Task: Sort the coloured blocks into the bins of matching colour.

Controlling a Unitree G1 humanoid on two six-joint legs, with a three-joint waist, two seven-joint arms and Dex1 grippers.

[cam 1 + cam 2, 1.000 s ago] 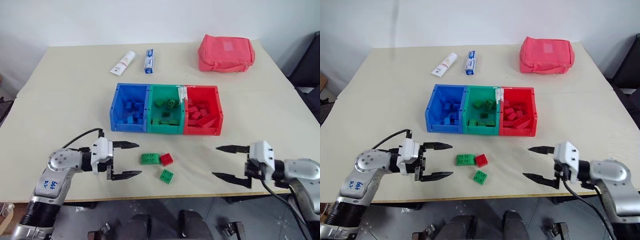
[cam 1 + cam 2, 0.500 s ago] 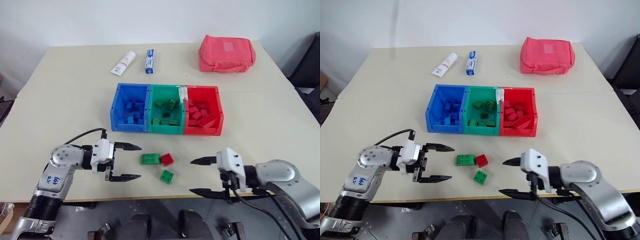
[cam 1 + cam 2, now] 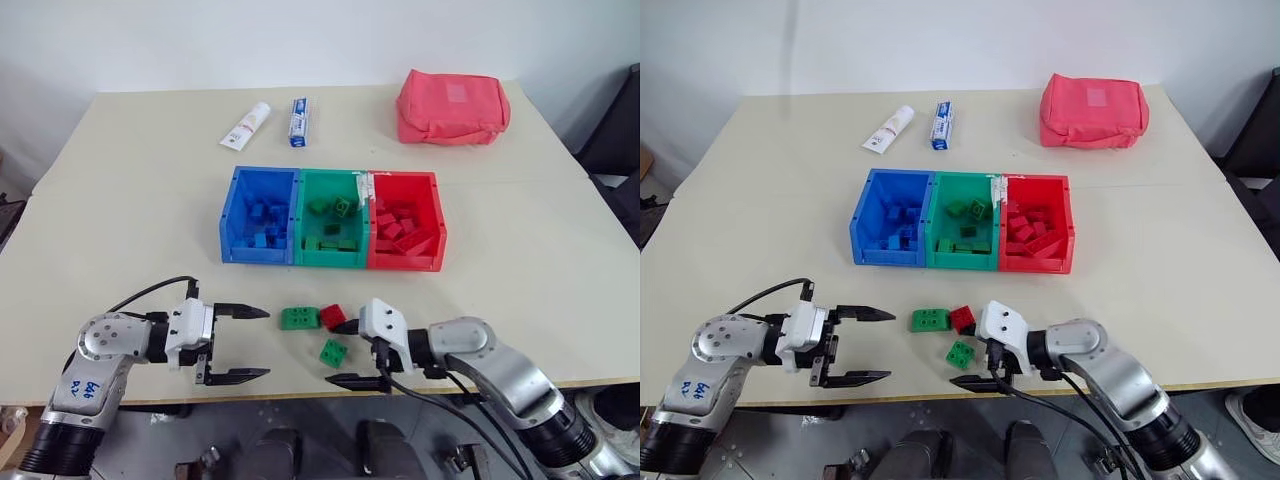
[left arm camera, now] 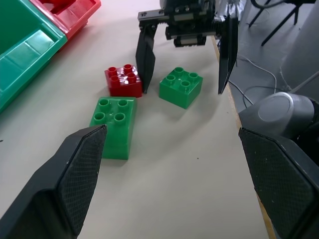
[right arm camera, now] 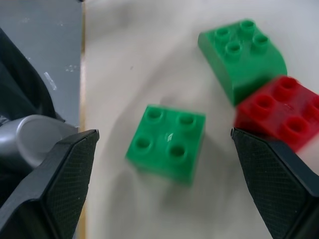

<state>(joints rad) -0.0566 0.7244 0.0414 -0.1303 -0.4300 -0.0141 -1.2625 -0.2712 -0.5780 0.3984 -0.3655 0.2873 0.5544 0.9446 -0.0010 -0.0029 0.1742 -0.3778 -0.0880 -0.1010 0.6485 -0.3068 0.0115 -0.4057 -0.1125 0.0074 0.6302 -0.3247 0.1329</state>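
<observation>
Between right fingers (image 3: 348, 326): green block (image 3: 334, 352).

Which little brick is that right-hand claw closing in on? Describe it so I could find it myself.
Start at the row of bins; three loose bricks lie on the table in front of it. It is the square green brick nearest the table's front edge, alone between the open fingers of the right tool, apart from the red brick and longer green brick.

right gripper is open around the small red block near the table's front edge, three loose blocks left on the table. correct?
Not quite. The right gripper is open around the small green block, not the red block, which lies just outside one finger; the left wrist view shows this. The rest holds: three loose blocks remain on the table, counting the longer green block.
</observation>
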